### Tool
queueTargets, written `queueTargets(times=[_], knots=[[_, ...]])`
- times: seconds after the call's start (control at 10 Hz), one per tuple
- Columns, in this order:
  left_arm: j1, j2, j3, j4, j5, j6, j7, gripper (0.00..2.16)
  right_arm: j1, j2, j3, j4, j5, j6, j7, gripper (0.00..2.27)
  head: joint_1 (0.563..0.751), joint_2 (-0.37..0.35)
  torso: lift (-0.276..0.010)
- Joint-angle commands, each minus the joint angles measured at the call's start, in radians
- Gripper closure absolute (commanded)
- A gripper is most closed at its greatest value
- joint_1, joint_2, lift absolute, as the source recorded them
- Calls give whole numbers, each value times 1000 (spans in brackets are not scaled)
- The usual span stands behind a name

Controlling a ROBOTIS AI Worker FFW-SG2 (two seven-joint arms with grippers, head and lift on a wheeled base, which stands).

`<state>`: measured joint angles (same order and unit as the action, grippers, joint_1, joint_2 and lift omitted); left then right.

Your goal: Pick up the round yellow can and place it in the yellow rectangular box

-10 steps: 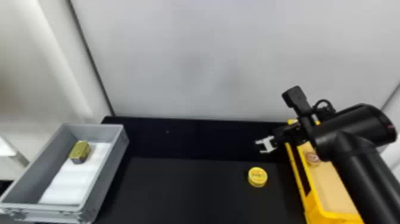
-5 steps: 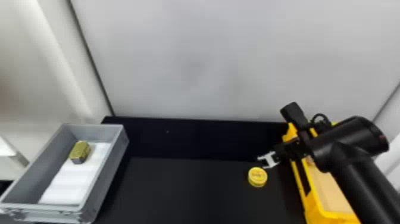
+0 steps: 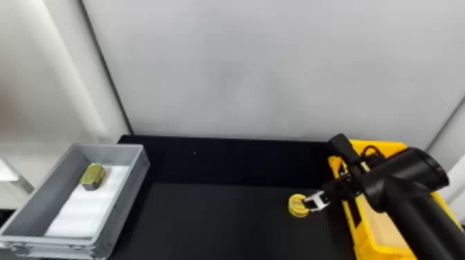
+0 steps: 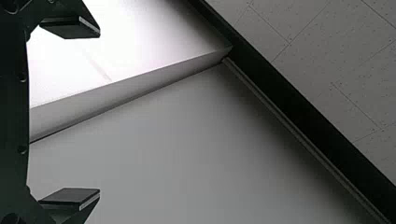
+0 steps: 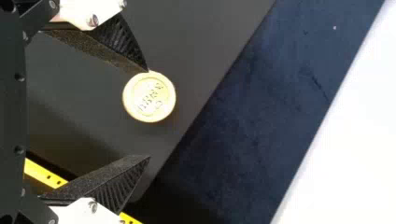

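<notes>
While my left tool hangs wide, I see a gold tin in the gray box, then the can on the surface, perhaps touching one finger of my widely spread right tool, left of the yellow box.

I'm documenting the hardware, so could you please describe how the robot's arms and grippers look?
The right arm is black, with thick, rounded segments and a looped black cable by its wrist. The right gripper has black, wedge-shaped fingers with ribbed sides and white plates. The left gripper has flat, dark pads.
</notes>
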<state>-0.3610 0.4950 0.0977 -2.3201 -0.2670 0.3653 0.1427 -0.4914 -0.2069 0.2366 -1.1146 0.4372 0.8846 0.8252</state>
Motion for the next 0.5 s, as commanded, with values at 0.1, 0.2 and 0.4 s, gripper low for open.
queueTargets(times=[0.1, 0.2, 0.4], knots=[[-7, -5, -15, 8, -3, -6, 2, 84, -18, 1, 0, 102, 6, -82, 4, 174, 663, 54, -10], [-10, -12, -19, 15, -3, -14, 2, 84, -29, 4, 0, 140, 6, -123, 0, 180, 663, 54, -10], [-15, -18, -33, 27, -5, -25, 2, 84, -55, 15, -2, 205, 3, -185, -18, 179, 663, 54, -10]])
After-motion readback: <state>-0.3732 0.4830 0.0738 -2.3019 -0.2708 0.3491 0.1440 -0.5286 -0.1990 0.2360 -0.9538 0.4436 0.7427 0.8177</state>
